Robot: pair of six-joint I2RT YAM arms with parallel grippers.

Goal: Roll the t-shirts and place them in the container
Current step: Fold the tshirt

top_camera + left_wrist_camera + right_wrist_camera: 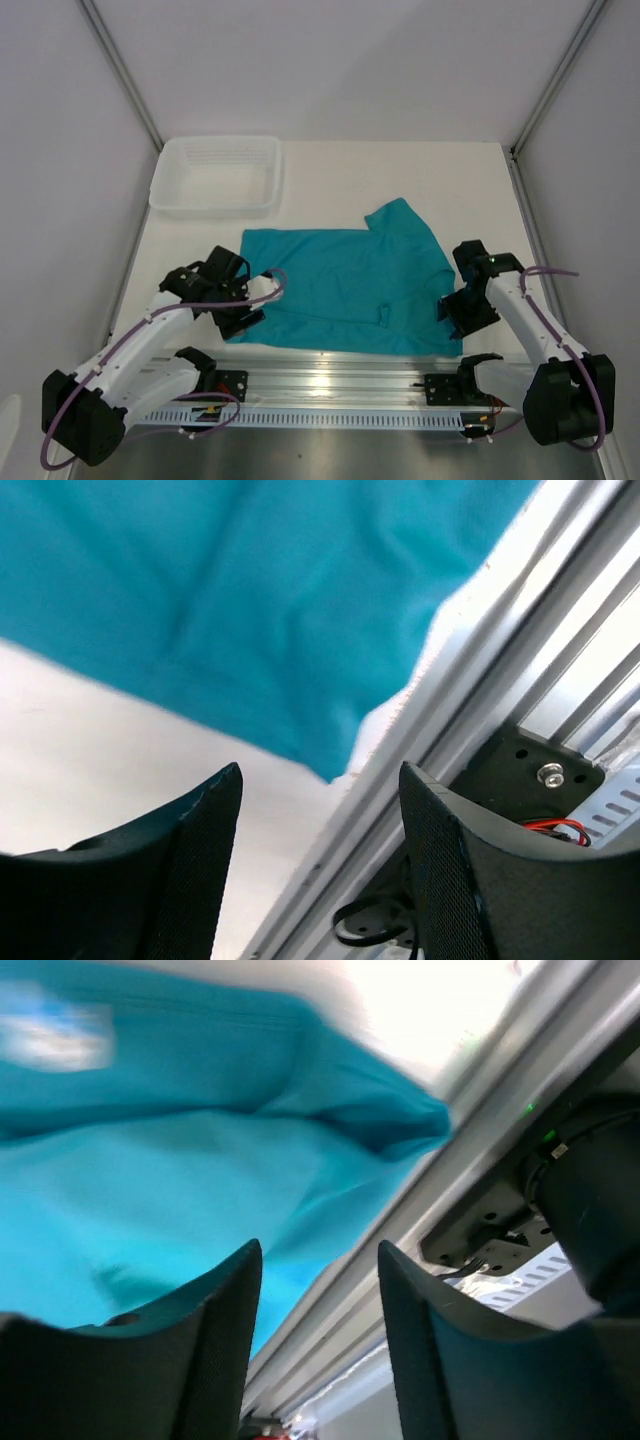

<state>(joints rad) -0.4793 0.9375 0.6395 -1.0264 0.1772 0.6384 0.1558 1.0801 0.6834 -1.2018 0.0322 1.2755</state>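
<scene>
From above, you see the plain teal short-sleeved cloth t-shirt (340, 285) lying spread on the white table (400, 180). Its near hem runs just beside the ribbed aluminium rail (340, 385) along the table's near edge, and one flap of cloth reaches toward the far edge. Your left gripper (243, 318) sits over the shirt's near left corner and your right gripper (458, 305) over its right edge, but this view does not show you how the fingers stand.

The wrist views settle that. On the left, both black fingers (200, 860) are spread apart with nothing between them, and the shirt's corner lies beyond the tips, beside the rail. On the right, the fingers (225, 1330) are likewise spread and hold nothing. Teal cloth fills most of that picture, with a blurred white patch (55, 1035) on it that the overhead camera does not show.

Only the top view shows you the shallow white plastic tray (215, 205) at the table's far left corner, just beyond the shirt. Pale plain walls (350, 60) close in the table on three sides, with grey metal struts (120, 70) at the far corners.
</scene>
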